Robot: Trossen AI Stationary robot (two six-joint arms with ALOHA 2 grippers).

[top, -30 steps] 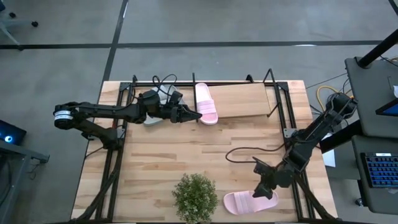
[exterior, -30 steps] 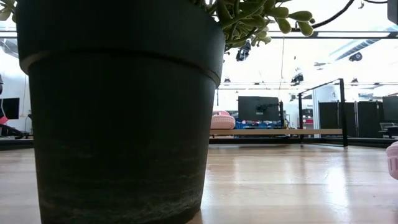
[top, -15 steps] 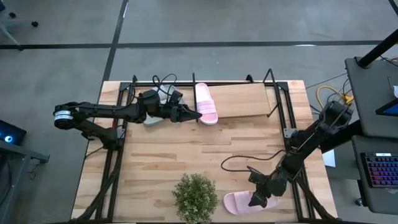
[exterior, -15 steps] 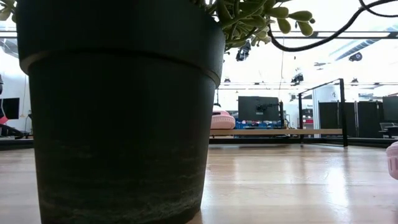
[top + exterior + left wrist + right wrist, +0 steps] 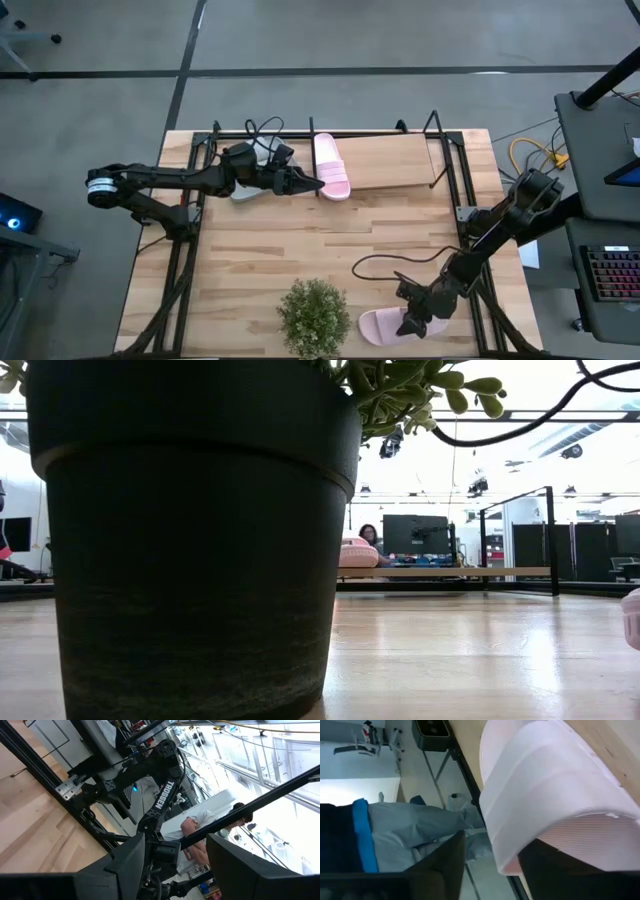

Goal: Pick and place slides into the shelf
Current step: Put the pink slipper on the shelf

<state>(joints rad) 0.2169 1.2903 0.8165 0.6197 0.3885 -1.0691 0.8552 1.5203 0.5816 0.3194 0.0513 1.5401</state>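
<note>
High view first, at the near edge of the table (image 5: 250, 250): a pink slide (image 5: 388, 325) lies by the front right corner, just right of a potted plant (image 5: 317, 315). And the right gripper (image 5: 412, 318) is down on it. The right wrist view puts the slide's wide strap (image 5: 555, 785) squarely between the two dark fingers (image 5: 445, 862), one on each side, fingers apart around the strap; whether they're squeezing it yet, I can't tell. A black cable (image 5: 375, 270) loops across the planks just behind that arm.

Low view is mostly the dark pot (image 5: 190, 530), with a sliver of pink at the right edge.

Moving back: the shelf (image 5: 385, 160) sits along the far edge, light board between black uprights. The second pink slide (image 5: 332, 167) lies on its left end, toe hanging out over the front edge. The left gripper (image 5: 312, 184) hovers right beside that slide, arm stretched in from the left. Left wrist view shows its fingers (image 5: 125, 865) spread with nothing between them. A pale grey slide (image 5: 248, 190) peeks from under that arm.

Beyond the table, a person (image 5: 368, 537) sits behind the shelf.
</note>
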